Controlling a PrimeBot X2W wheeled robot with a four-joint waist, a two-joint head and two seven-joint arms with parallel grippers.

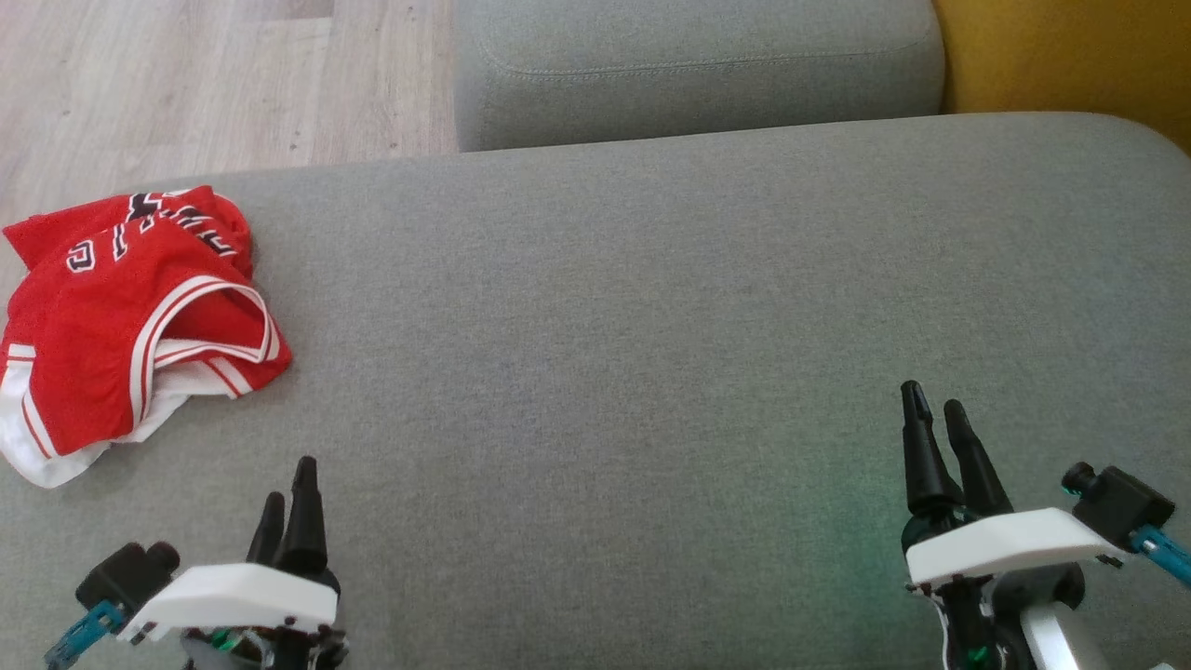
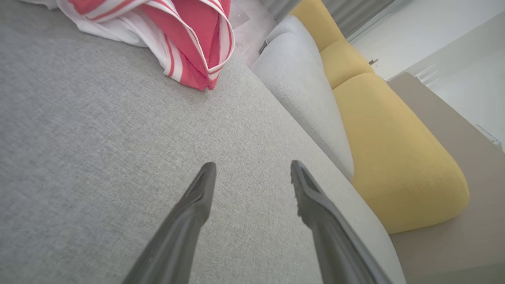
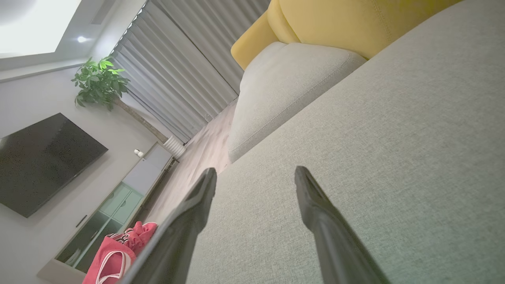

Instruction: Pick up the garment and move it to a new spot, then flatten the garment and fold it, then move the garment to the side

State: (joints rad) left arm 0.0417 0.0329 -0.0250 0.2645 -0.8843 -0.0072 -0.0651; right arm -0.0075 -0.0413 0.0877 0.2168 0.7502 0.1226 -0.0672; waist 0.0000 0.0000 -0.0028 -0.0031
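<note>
Overhead, the crumpled red garment (image 1: 130, 316) is seen at the cushion's (image 1: 651, 326) left edge, near the left gripper (image 1: 290, 479). At the left wrist, its jaws are shown spread and empty; a raised fold should be pinched deeply. At the right wrist, the right gripper (image 3: 254, 170) is likewise seen spread, empty.

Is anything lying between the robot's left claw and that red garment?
Nothing visible. Only bare grey cushion lies between the open left gripper and the crumpled garment, which sits ahead and to its left.
</note>
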